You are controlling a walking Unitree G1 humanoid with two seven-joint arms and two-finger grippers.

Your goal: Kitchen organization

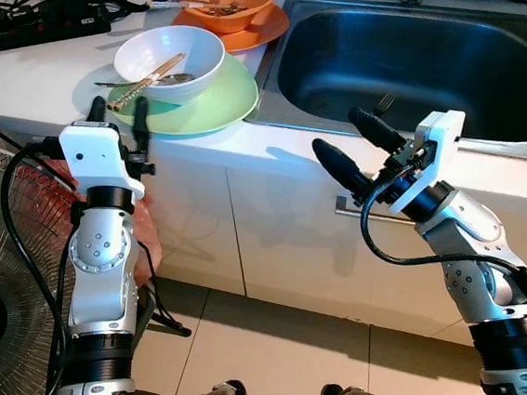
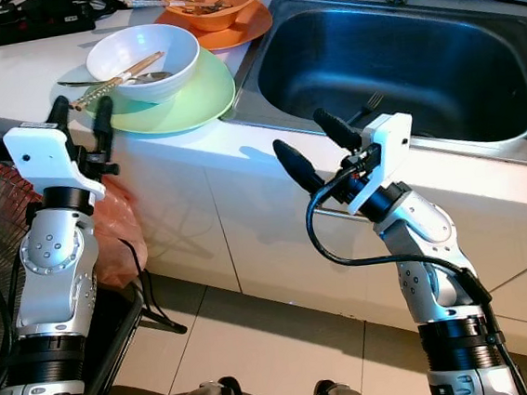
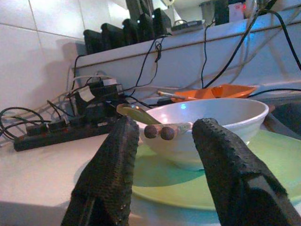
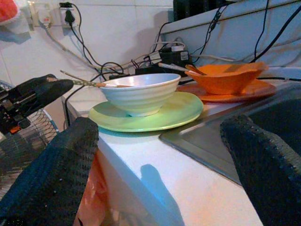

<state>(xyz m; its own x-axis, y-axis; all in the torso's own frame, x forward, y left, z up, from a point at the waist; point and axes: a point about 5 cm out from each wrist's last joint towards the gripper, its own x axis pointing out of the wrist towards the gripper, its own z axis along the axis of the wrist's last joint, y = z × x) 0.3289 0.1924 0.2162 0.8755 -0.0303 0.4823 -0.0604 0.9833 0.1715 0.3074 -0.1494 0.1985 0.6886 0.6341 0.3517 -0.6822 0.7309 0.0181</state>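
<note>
White bowl [image 1: 170,61] on green plate [image 1: 208,102], just beyond left hand [image 1: 118,107]

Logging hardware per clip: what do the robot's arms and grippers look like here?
Both arms are silver metal with ribbed black joint rings and round screw-studded housings. Each wrist carries a white boxy block. The left gripper and right gripper each have two long black fingers with textured pads. Black cables loop along both forearms.
</note>
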